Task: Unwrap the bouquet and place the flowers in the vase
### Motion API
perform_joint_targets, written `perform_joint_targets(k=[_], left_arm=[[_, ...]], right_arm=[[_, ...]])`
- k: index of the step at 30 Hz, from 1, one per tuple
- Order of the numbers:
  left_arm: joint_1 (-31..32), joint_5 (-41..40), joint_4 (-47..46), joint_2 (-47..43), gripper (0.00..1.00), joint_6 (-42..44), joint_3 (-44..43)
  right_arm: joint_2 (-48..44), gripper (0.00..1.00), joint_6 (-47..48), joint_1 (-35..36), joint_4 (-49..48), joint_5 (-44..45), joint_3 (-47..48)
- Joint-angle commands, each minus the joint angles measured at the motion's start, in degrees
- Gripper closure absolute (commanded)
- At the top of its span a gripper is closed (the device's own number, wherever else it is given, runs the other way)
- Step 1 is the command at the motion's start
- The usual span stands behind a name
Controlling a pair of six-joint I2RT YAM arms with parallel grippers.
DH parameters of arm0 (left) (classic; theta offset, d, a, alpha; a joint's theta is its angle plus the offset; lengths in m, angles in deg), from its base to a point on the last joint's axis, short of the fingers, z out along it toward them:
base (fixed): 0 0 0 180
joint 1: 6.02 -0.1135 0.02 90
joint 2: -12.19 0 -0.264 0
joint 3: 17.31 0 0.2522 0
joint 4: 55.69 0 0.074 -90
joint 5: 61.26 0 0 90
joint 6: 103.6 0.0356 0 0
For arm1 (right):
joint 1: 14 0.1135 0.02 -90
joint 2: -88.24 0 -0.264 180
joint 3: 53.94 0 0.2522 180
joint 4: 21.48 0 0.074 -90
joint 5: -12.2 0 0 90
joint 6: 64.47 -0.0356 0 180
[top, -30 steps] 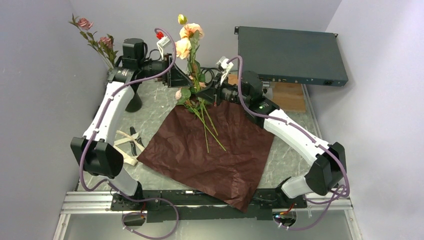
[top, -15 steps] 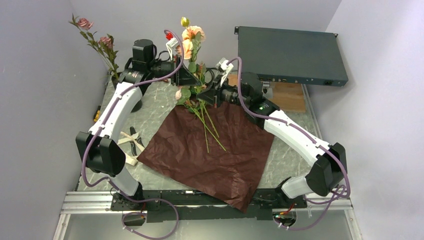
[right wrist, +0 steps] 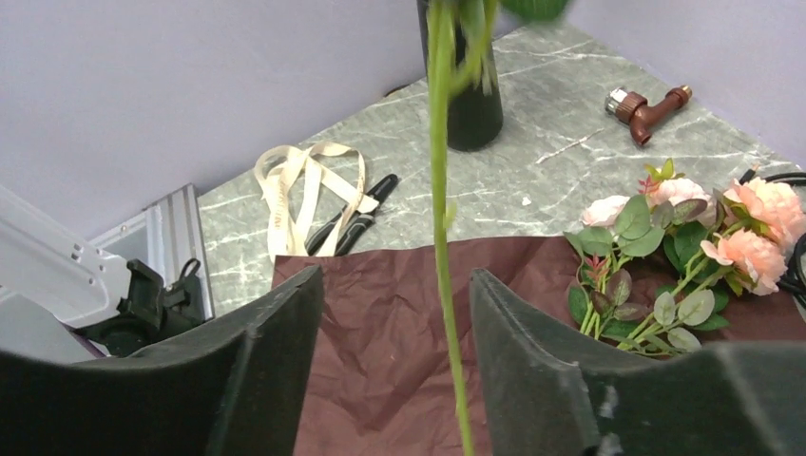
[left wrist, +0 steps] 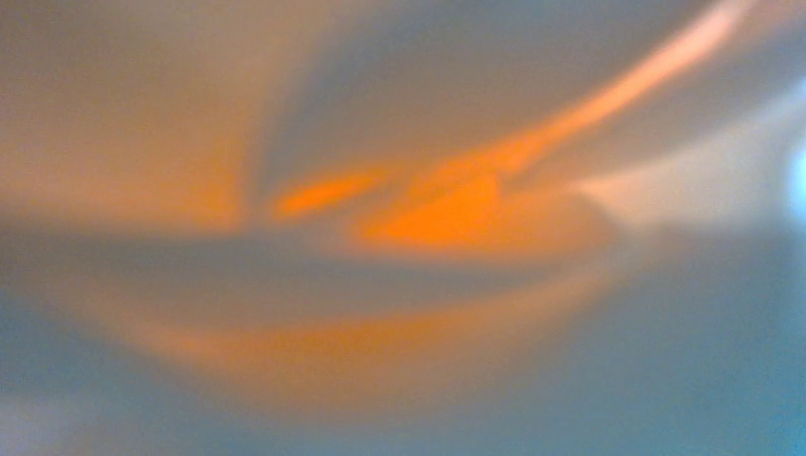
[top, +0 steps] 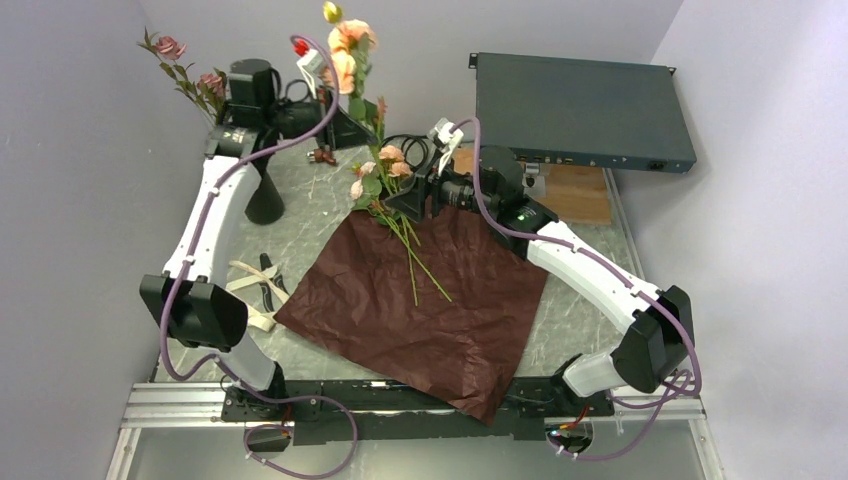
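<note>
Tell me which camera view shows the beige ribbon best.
The right wrist view: the ribbon lies close and sharp on the marble table, its loops plain. The top external view shows it small, beside the elbow of the left arm. The left wrist view is an orange blur with no ribbon.
</note>
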Motion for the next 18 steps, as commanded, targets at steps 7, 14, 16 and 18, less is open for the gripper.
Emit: perform_joint_targets(k=[7,14,16,18], left_arm=[[-13.7,-1.0,16.9,2.3,1.00,9.4,-20.3],[-25.7,-6.0,22.1,-0.4,1.00,11.1,-26.0],[-28.0,-9.0,23.2,-2.1,1.00,12.4,-26.6],[-29.8,-12.6,24.0,-3.6,1.00,13.3,-26.7]], right_arm=[[-0.1,0.20,0.9,0.1,2.2,-1.5,2.7],[1.3,0.03,1.0,0.1,4.5,-1.8,4.7],[1.5,0.01,1.0,0.1,4.7,-1.8,5.0],[1.8,0.00,1.0,0.1,5.1,-2.3,5.2]])
